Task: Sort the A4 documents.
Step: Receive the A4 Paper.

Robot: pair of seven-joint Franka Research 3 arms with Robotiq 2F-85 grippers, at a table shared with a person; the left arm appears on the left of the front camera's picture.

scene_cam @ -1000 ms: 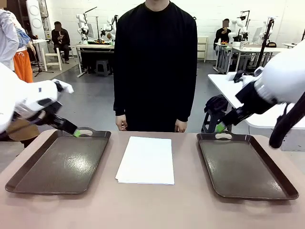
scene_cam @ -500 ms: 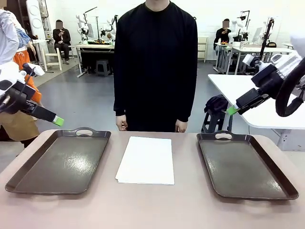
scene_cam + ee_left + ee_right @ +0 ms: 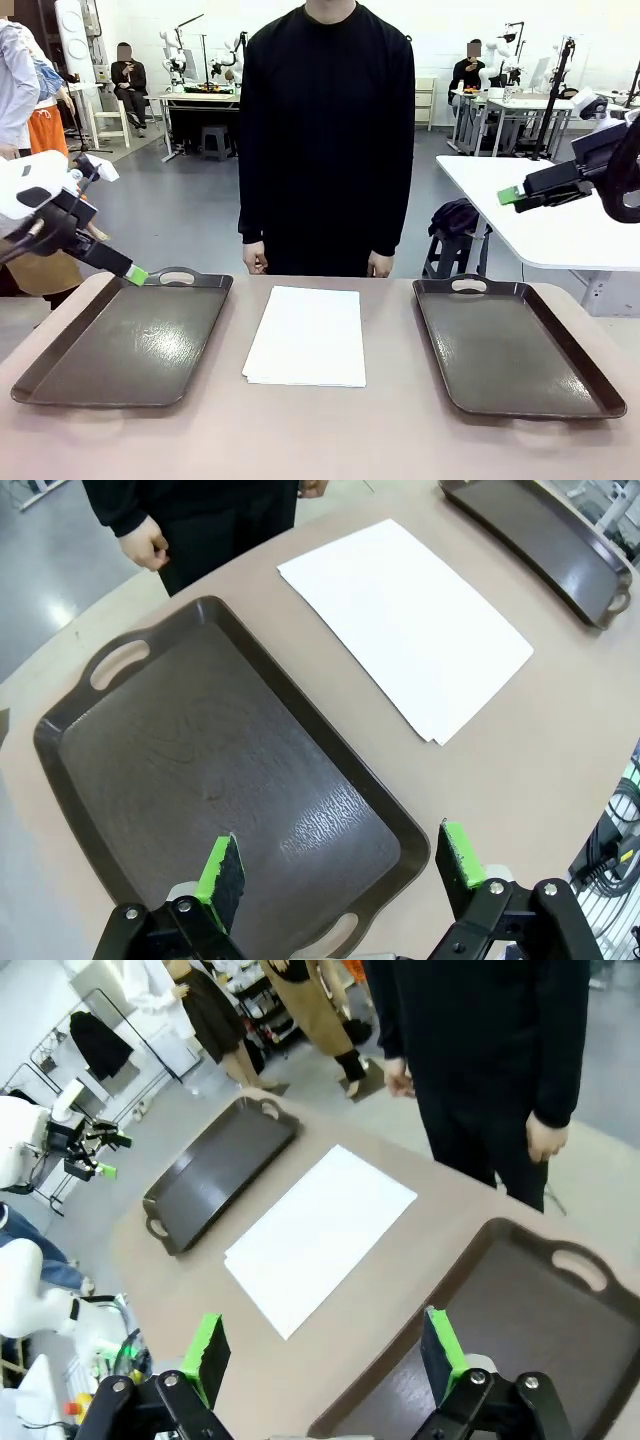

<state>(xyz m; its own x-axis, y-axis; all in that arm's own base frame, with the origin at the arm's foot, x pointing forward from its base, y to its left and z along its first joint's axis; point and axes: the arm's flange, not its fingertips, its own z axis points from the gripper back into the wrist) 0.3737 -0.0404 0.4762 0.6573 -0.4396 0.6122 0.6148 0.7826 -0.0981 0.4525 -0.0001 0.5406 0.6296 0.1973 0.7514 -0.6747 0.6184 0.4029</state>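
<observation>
My left gripper hangs in the air with its jaws spread wide and nothing between them. From its own wrist I look down past the two green pads, which stand well apart, onto the dark brown left tray. From the front, its green tip sits at the far left corner of that tray, just beside the cut-out handle. I cannot tell from there how high above the rim it is.

My right gripper is just as wide open and carries nothing. It is held high on my right, above and beyond the right tray, with its fingers pointing toward the middle. From that wrist I see its pads apart, with the right tray below on one side and the bare table on the other.

The A4 documents lie flat in a neat white pile on the table, between the two trays and touching neither. Neither of my grippers is near them. Their long edges run away from me toward the person, who stands at the far side in a black top with both hands hanging down at the table's edge. At the pile's near corner the edges sit slightly offset, so there is more than one sheet
</observation>
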